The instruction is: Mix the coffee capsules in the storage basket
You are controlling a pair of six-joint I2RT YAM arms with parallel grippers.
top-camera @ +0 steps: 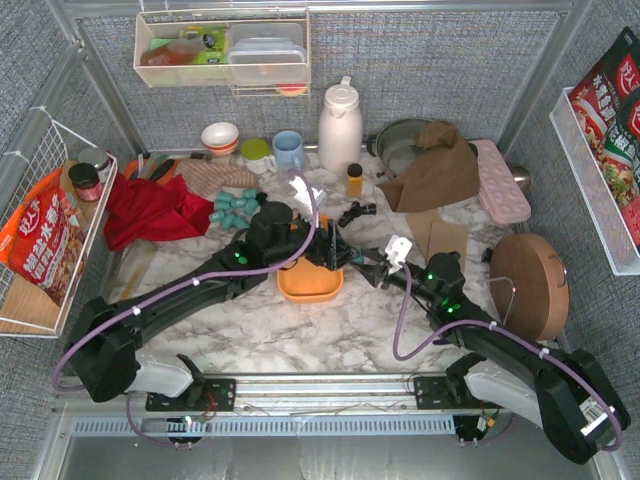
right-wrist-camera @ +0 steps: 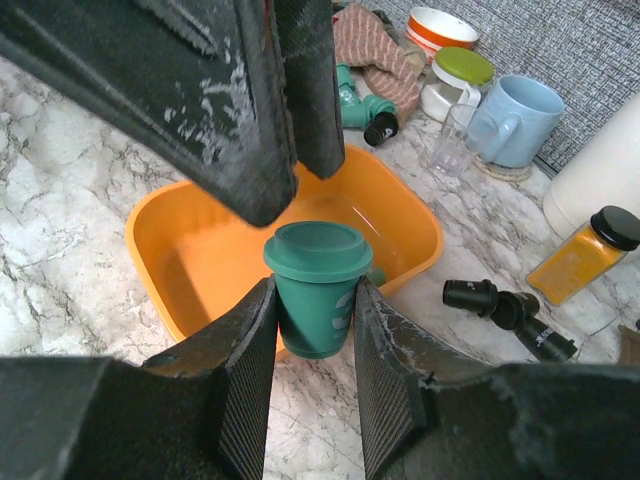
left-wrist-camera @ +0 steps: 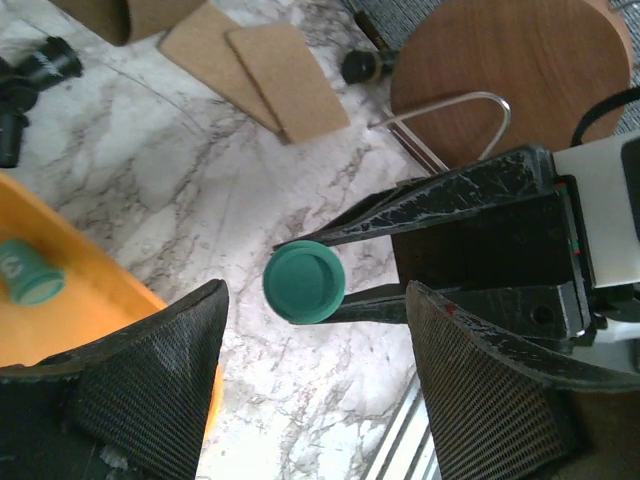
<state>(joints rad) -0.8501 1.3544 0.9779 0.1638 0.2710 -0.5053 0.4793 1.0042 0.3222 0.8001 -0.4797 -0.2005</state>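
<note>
My right gripper (right-wrist-camera: 316,300) is shut on an upright teal coffee capsule (right-wrist-camera: 318,290), just outside the near rim of the orange storage basket (right-wrist-camera: 190,250). In the left wrist view that capsule (left-wrist-camera: 304,283) shows lid-on, pinched between the right arm's fingers, just beyond the tips of my left gripper (left-wrist-camera: 315,380). The left gripper stands open with nothing between its fingers. One teal capsule (left-wrist-camera: 25,272) lies inside the basket (left-wrist-camera: 70,320). From above, both grippers (top-camera: 338,252) (top-camera: 372,262) meet at the basket's (top-camera: 305,287) right side. More teal capsules (top-camera: 235,208) lie on the table to the left.
Black capsules (right-wrist-camera: 510,310) and an amber bottle (right-wrist-camera: 580,255) lie right of the basket. A blue mug (right-wrist-camera: 520,120), a glass (right-wrist-camera: 448,150) and bowls stand behind. A round wooden board (left-wrist-camera: 510,70) and cardboard pieces (left-wrist-camera: 270,75) lie to the right, a red cloth (top-camera: 150,212) to the left.
</note>
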